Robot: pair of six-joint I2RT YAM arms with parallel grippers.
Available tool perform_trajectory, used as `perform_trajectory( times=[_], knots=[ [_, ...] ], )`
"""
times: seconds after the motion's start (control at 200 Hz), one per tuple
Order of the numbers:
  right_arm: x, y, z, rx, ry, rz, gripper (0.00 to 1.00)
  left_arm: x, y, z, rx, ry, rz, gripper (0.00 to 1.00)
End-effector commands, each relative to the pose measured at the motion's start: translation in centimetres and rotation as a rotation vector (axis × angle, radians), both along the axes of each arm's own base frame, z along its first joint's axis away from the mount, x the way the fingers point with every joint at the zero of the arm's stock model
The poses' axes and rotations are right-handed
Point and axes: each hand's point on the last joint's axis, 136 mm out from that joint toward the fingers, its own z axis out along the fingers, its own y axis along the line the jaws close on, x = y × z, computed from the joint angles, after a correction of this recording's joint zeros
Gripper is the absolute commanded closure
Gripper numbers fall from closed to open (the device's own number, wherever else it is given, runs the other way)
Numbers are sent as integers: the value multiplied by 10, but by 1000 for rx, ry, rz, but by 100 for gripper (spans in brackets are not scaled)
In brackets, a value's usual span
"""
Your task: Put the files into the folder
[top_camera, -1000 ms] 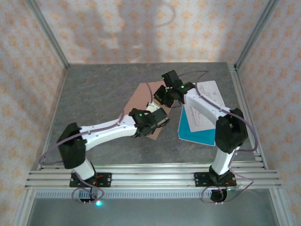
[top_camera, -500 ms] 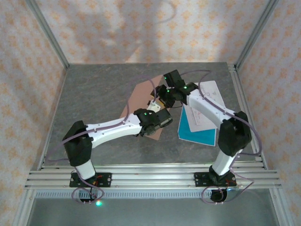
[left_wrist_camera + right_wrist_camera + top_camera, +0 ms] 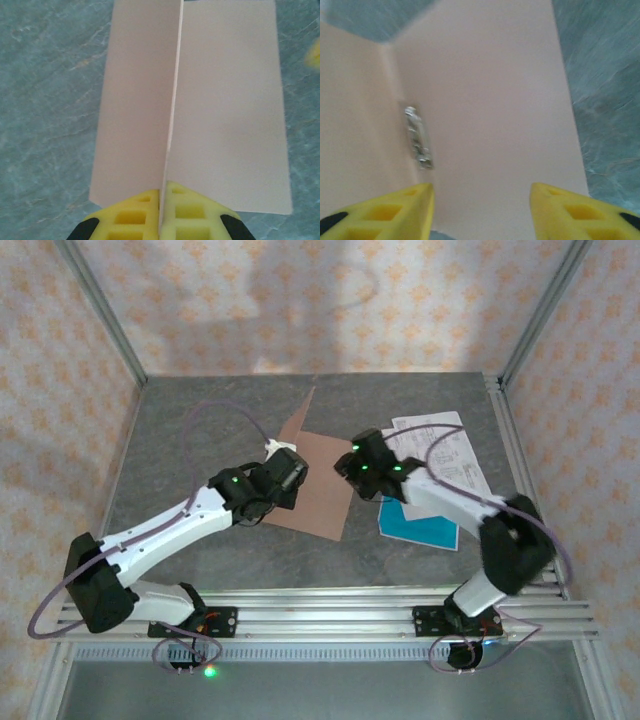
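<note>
The pinkish-brown folder (image 3: 322, 502) lies mid-table with its cover stood up on edge. My left gripper (image 3: 290, 472) is shut on that cover's near edge; in the left wrist view the card (image 3: 172, 100) runs edge-on between the yellow fingers (image 3: 187, 207). My right gripper (image 3: 352, 474) hovers open at the folder's right side, over its inner face (image 3: 490, 95), beside the metal fastener (image 3: 417, 137) at the fold. The files lie to the right: white printed sheets (image 3: 445, 452) partly over a teal-blue sheet (image 3: 420, 527), with the right arm crossing above them.
Grey stone-patterned tabletop (image 3: 200, 430) with aluminium frame posts at the corners and a rail (image 3: 320, 615) along the near edge. Patterned walls close in the back and both sides. Bare table lies left of and behind the folder.
The left arm has swung left and raised the folder's cover upright. The right gripper has pulled back from the folder's far edge to its right side.
</note>
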Motion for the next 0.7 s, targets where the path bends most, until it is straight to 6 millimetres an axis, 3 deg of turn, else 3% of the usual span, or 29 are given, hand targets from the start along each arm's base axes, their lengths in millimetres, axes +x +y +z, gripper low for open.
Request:
perform_trajectory(
  times=[0.0, 0.09, 0.19, 0.345, 0.475, 0.636, 0.696],
  knots=[
    [12, 38, -5, 1, -11, 48, 52, -4, -11, 2, -158, 21, 2, 100],
    [16, 49, -31, -44, 58, 69, 56, -5, 0, 3, -200, 22, 42, 100],
    [12, 45, -63, -130, 144, 82, 58, -7, 19, 4, -256, 24, 114, 100],
    [-4, 20, -99, -220, 243, 80, 62, -12, 70, 1, -273, 40, 272, 100],
    [-13, -4, -108, -233, 281, 57, 63, -24, 119, -12, -258, 69, 455, 98],
    [-18, -21, -110, -259, 312, 94, 63, -46, 171, -46, -224, 152, 685, 57],
    [-19, -23, -110, -263, 322, 116, 63, -52, 183, -62, -235, 200, 749, 51]
  ],
)
